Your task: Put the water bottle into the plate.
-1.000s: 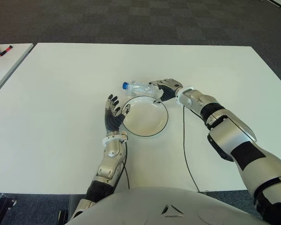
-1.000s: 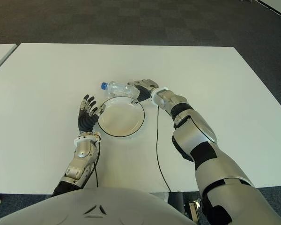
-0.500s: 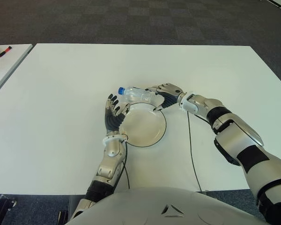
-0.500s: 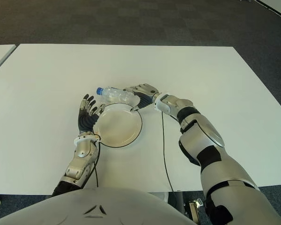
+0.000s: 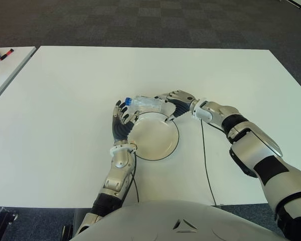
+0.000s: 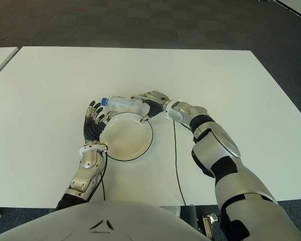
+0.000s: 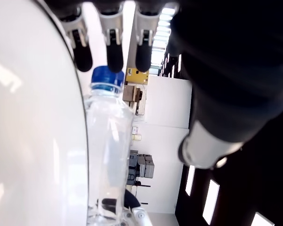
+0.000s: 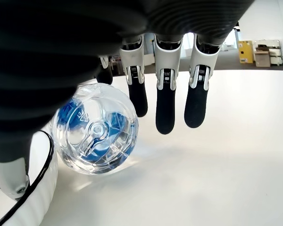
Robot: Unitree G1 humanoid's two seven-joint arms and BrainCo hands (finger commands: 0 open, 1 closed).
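Since a second ago the water bottle (image 5: 145, 103) has slid left along the plate (image 5: 153, 135) far rim, cap now near my left hand (image 5: 121, 123). Right hand (image 5: 174, 100), fingers loosely spread, nudges its base; left fingers spread, likely a backstop.

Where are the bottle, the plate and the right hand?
bottle (image 5: 146, 103), left eye view, middle of the clear body.
plate (image 5: 153, 136), left eye view, bare white centre.
right hand (image 5: 176, 99), left eye view, back of the hand, beside the bottle's base.
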